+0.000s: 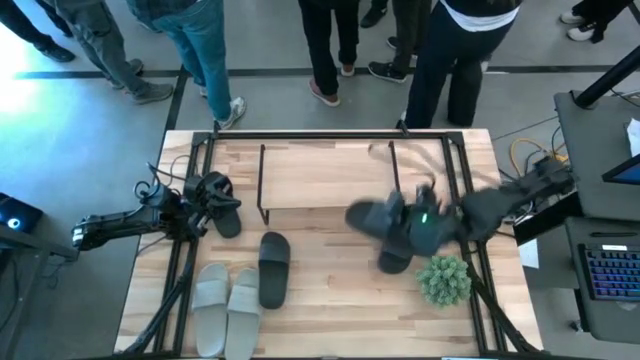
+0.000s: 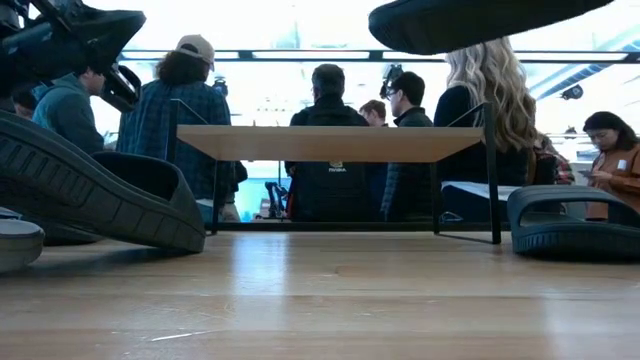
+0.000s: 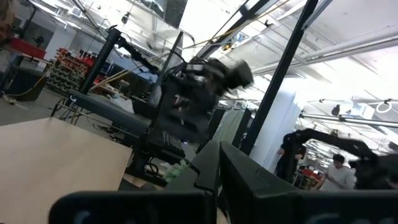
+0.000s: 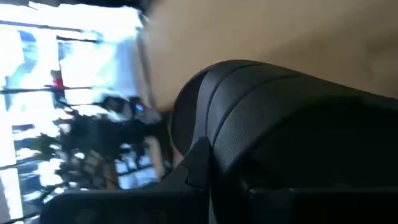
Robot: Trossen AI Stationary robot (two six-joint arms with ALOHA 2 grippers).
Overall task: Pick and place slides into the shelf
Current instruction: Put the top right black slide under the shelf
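The shelf (image 1: 330, 175), with a light-wood top on thin black legs, stands at the table's far middle; it also shows in the low view (image 2: 330, 143). My right gripper (image 1: 425, 222) is shut on a black slide (image 1: 375, 218) lifted right of the shelf, high in the low view (image 2: 480, 20). My left gripper (image 1: 195, 207) is shut on nothing, above another black slide (image 1: 222, 205) left of the shelf. A black slide (image 1: 397, 258) lies flat under the right arm, another (image 1: 273, 268) in the near middle. Two grey-white slides (image 1: 225, 300) lie side by side near left. My left gripper holds nothing; its closed, empty fingers show plainly. The slide left of the shelf lies flat on the tabletop. My right gripper holds a black slide near its wide strap (image 4: 249, 106), which fills part of the wrist view, with the fingers showing below it. It comes from the table's right. The slide is lifted clear of the table, sole roughly level (image 2: 480, 20).
A small green plant (image 1: 443, 278) stands near the right edge, close to the right arm. Several people stand beyond the table's far edge (image 1: 330, 50). Bare wood lies in front of the shelf (image 1: 330, 290).
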